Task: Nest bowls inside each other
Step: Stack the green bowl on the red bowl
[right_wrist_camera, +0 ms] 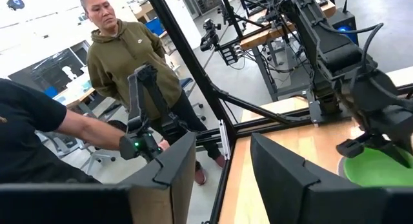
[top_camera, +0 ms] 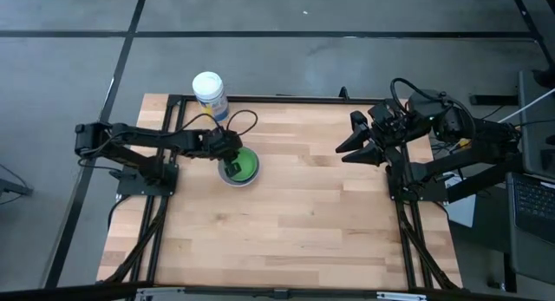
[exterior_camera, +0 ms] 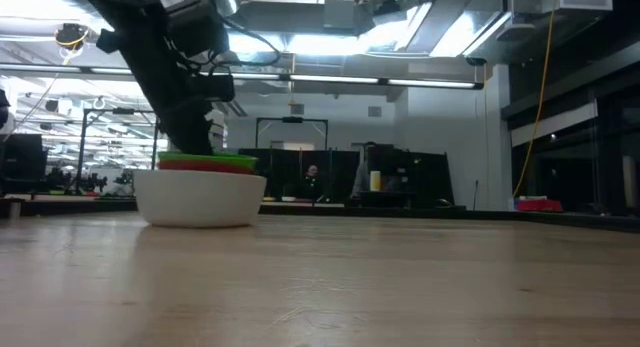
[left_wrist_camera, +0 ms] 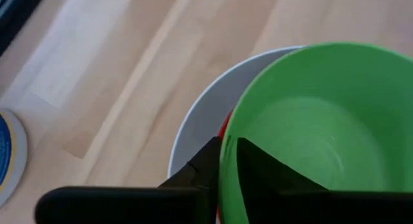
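On the left half of the table [top_camera: 303, 232], the bowl stack sits near the upright white-lidded container [top_camera: 210, 94]: the green bowl [left_wrist_camera: 322, 127] lies uppermost, a red bowl [exterior_camera: 200, 165] rim shows beneath it, and the white bowl [exterior_camera: 200, 197] is outermost. The left gripper [left_wrist_camera: 227, 161] straddles the green bowl's rim, fingers slightly parted. The right gripper [right_wrist_camera: 222, 166] waits at the table's right edge, jaws apart and empty. Beyond the table stand two people [right_wrist_camera: 122, 62].

bowls [top_camera: 238, 167] nested, container [top_camera: 209, 94] behind
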